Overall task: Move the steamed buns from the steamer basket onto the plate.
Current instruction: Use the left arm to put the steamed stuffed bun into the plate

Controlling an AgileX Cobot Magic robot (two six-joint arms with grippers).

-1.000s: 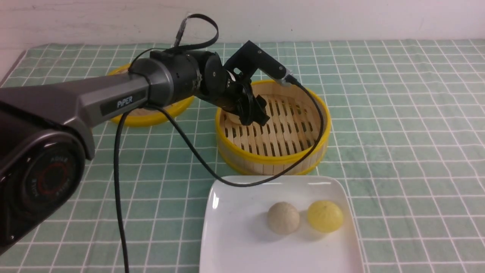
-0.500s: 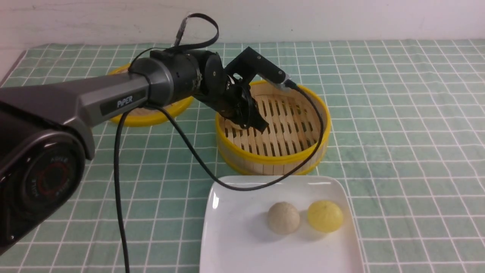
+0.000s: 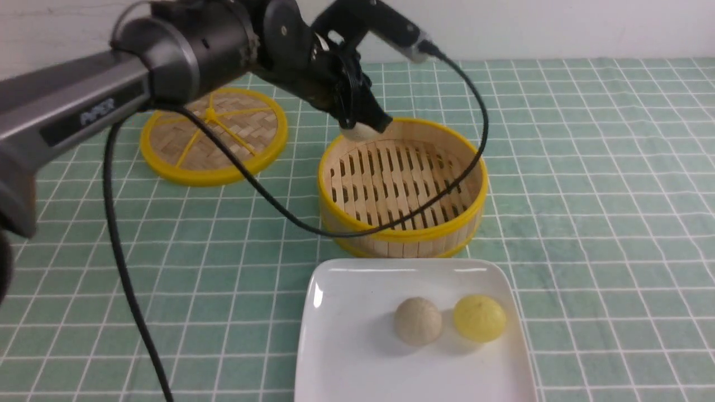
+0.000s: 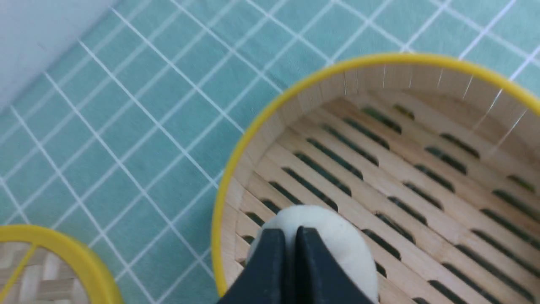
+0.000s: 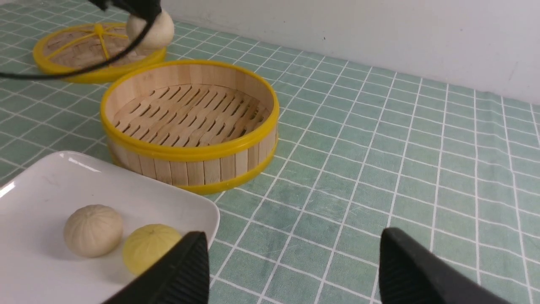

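My left gripper (image 3: 366,124) is shut on an off-white steamed bun (image 3: 359,132) and holds it in the air above the far left rim of the steamer basket (image 3: 402,231). In the left wrist view the bun (image 4: 337,242) shows behind the closed fingertips (image 4: 270,253), over the basket's slatted floor (image 4: 400,190). The basket floor is bare. A beige bun (image 3: 418,320) and a pale yellow bun (image 3: 479,318) lie side by side on the white square plate (image 3: 346,335). My right gripper (image 5: 291,270) is open and empty, high over the cloth beside the plate's corner (image 5: 202,215); it is out of the front view.
The flat woven lid (image 3: 213,134) with yellow rim lies at the back left. The left arm's black cable (image 3: 268,201) hangs across the basket's front. A green checked cloth (image 3: 586,195) covers the table; a white wall stands behind.
My left gripper has closed on the bun inside the basket and lifted it up and back, above the rim. The lid is now uncovered. The buns on the plate have not moved.
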